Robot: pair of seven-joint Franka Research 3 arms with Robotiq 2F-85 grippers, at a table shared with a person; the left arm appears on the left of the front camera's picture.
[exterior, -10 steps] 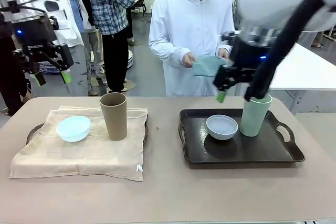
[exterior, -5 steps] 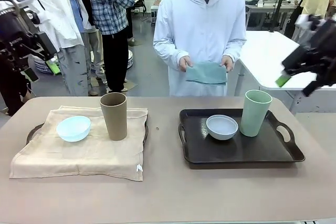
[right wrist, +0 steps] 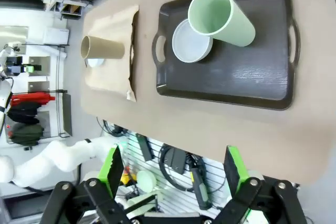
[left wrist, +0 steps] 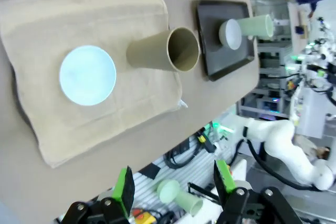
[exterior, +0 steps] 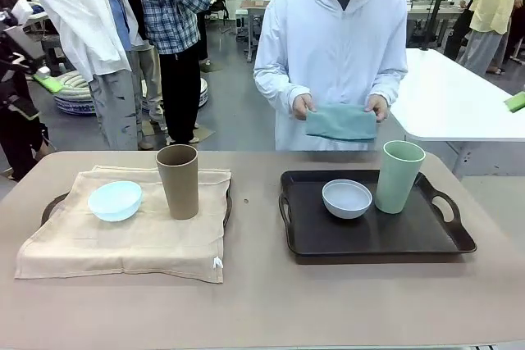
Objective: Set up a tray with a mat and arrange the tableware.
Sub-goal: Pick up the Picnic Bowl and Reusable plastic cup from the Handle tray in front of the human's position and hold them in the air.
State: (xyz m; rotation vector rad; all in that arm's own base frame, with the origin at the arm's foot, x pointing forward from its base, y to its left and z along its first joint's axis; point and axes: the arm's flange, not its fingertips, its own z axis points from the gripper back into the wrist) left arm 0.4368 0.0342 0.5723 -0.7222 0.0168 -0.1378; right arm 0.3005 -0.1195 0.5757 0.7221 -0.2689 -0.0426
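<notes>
The beige mat (exterior: 123, 235) covers most of the left tray (exterior: 51, 202), leaving just its rim at the mat's left and right edges. From my right wrist, the tan cup (right wrist: 102, 48) hides most of the pale blue bowl (right wrist: 93, 62).

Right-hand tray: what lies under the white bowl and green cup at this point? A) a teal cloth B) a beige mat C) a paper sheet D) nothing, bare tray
D: the greyish white bowl and pale green cup stand directly on the bare dark tray, while the teal cloth is in the person's hands.
</notes>
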